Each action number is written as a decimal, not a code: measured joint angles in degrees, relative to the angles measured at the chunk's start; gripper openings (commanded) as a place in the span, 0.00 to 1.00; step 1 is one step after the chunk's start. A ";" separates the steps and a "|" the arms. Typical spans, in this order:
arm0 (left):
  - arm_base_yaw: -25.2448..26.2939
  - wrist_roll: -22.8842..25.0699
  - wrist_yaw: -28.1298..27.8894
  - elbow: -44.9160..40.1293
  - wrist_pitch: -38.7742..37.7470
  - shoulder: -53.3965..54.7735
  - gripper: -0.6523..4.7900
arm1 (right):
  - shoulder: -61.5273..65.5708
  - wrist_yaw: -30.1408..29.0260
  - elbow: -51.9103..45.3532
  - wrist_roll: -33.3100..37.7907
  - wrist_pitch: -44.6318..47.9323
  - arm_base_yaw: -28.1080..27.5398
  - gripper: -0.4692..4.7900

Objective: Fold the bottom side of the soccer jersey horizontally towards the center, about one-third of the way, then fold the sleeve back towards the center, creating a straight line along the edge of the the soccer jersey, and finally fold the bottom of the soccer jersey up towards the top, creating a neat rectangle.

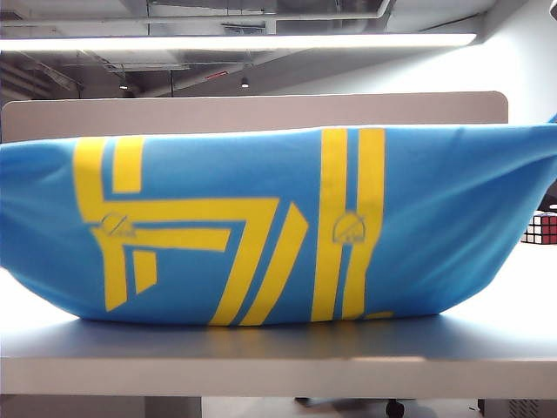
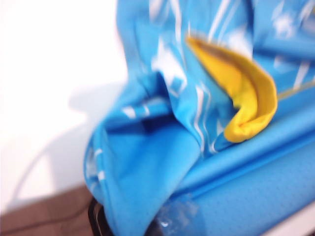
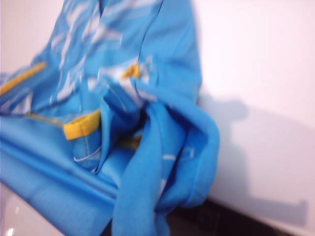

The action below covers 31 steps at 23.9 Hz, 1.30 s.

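both fingers (image 2: 101, 216) (image 3: 197, 221) clamp soccer jersey (image 1: 261, 226) edge aloft.

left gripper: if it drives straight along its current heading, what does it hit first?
Likely the soccer jersey itself: in the left wrist view the cloth bunches at the left gripper, shut on it, filling the line ahead. White table lies beyond; depth is unclear in the blur.

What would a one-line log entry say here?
left gripper: shut on soccer jersey | right gripper: shut on soccer jersey | jersey lifted, spread above table
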 measured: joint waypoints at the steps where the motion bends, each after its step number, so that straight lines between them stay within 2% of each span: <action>1: 0.00 -0.63 0.00 0.39 1.99 0.57 0.11 | 0.26 0.15 0.00 0.96 1.88 -0.13 0.09; 4: 0.00 -1.60 -0.02 2.49 7.15 3.32 0.11 | 2.51 0.31 0.33 3.63 8.63 -0.26 0.09; 6: 0.00 -2.69 0.26 7.41 12.72 7.85 0.11 | 6.80 1.03 2.23 5.09 13.68 -0.44 0.09; 9: 0.00 -2.93 1.01 14.03 17.00 15.06 0.11 | 14.88 1.57 7.91 5.46 18.14 -0.68 0.09; 13: 0.02 -3.30 2.05 27.96 21.27 34.10 0.11 | 33.77 1.81 22.93 5.49 23.45 -0.72 0.09; 18: 0.04 -4.17 2.38 36.70 27.65 47.67 0.11 | 47.76 1.99 34.75 5.49 24.00 -0.74 0.09; 19: 0.04 -4.31 2.36 39.58 28.81 51.82 0.18 | 51.52 1.99 37.79 5.44 24.33 -0.72 0.21; 20: 0.02 -4.37 2.40 42.60 30.47 55.76 0.34 | 55.82 1.97 41.31 5.44 25.09 -0.74 0.39; 21: 0.02 -4.48 2.38 44.35 31.69 57.94 0.51 | 57.99 1.75 42.86 5.35 26.18 -0.81 0.49; 22: 0.02 -4.59 2.34 45.77 32.79 59.84 0.60 | 59.52 1.44 43.93 5.38 27.06 -0.85 0.55; 23: 0.07 -4.59 2.36 46.60 33.07 60.89 0.63 | 60.65 1.18 44.81 5.38 27.65 -0.94 0.56; 26: 0.42 -4.52 2.38 48.17 33.81 61.72 0.63 | 62.27 0.81 48.22 5.62 27.65 -1.62 0.56; 29: 1.18 -5.75 2.45 48.70 38.45 60.04 0.63 | 61.09 -0.59 51.98 5.51 29.75 -2.75 0.56; 31: 1.36 -6.49 2.73 48.72 38.77 58.71 0.58 | 59.82 -2.56 52.74 5.46 29.81 -3.52 0.54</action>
